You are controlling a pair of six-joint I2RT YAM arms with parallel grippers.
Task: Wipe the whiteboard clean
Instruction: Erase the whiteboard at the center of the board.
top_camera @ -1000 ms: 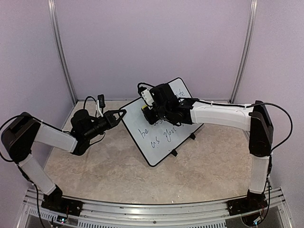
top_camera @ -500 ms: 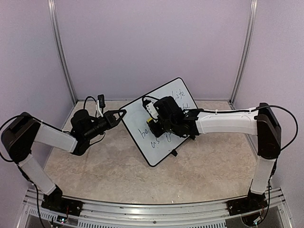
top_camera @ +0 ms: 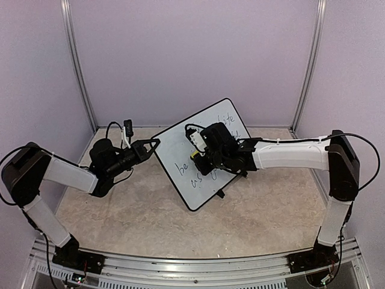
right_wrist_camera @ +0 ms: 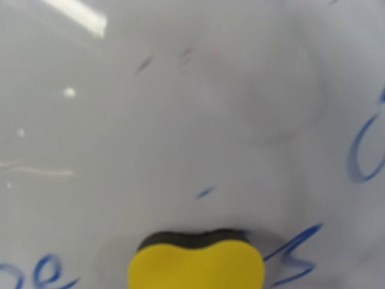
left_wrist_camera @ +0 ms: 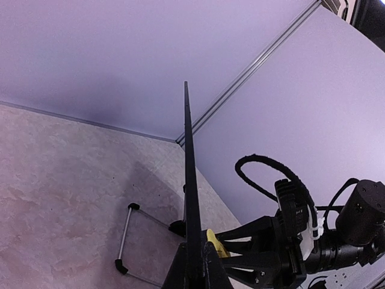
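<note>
The whiteboard [top_camera: 178,146] stands tilted on its wire stand at mid-table, with handwriting at its top right and lower part. My left gripper [top_camera: 157,142] is shut on its left edge. In the left wrist view the whiteboard [left_wrist_camera: 189,180] is a thin black line rising from between the left gripper's [left_wrist_camera: 196,270] fingers. My right gripper [top_camera: 199,159] is shut on a yellow sponge [top_camera: 195,155] pressed to the board's face. Close up, the sponge [right_wrist_camera: 197,268] has its dark pad flat on the whiteboard [right_wrist_camera: 192,102], with blue writing [right_wrist_camera: 366,150] beside it.
The wire stand [left_wrist_camera: 126,236] props the board from behind on the marbled table [top_camera: 258,205]. Purple walls with metal posts [top_camera: 78,66] close the back and sides. The right arm's white forearm [top_camera: 289,153] reaches across the board's right corner.
My right gripper has slid the sponge down the board toward me, from the upper middle to the written lines. The left arm and the board have not moved.
</note>
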